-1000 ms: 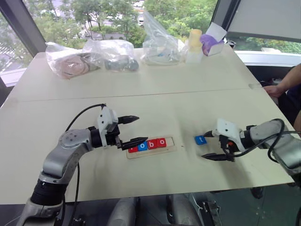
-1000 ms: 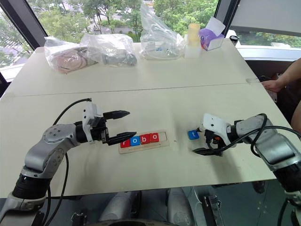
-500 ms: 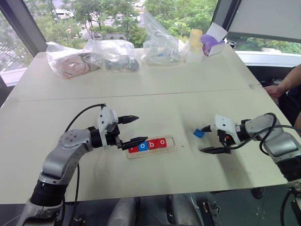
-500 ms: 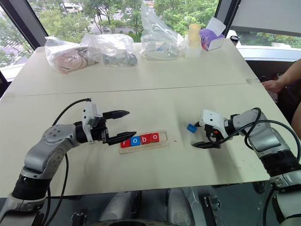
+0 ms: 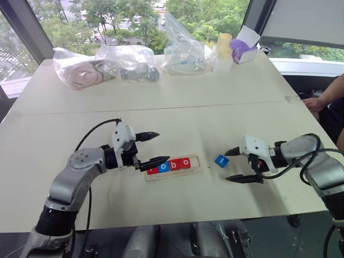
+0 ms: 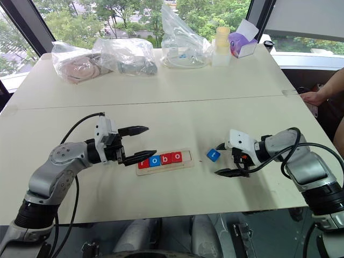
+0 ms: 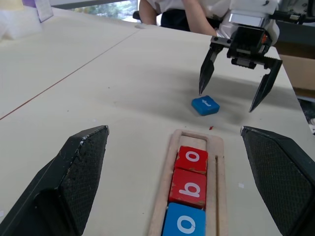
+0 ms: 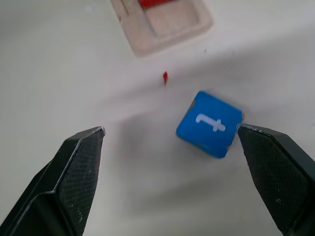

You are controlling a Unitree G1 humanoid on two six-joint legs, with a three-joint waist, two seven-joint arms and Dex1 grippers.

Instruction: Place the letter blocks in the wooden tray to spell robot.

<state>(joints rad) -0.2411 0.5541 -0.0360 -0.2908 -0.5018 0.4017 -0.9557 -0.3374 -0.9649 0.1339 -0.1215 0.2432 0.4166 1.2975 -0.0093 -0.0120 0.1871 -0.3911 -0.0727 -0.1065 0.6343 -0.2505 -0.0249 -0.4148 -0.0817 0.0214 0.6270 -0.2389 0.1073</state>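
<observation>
Right wrist view showed the right hand (image 8: 170, 177) wide open, empty, straddling the blue t block (image 8: 209, 123) to nudge it toward the wooden tray (image 8: 162, 24) at 11 o'clock.

Tray tiles (image 7: 189, 177) "r-o-b-o"; loose tile (image 8: 208, 123) "t"

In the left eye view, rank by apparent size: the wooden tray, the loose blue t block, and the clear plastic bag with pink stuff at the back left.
1. Clear plastic bag with pink contents, though farthest from the camera.
2. Long light-wood tray.
3. Loose blue t block.
</observation>
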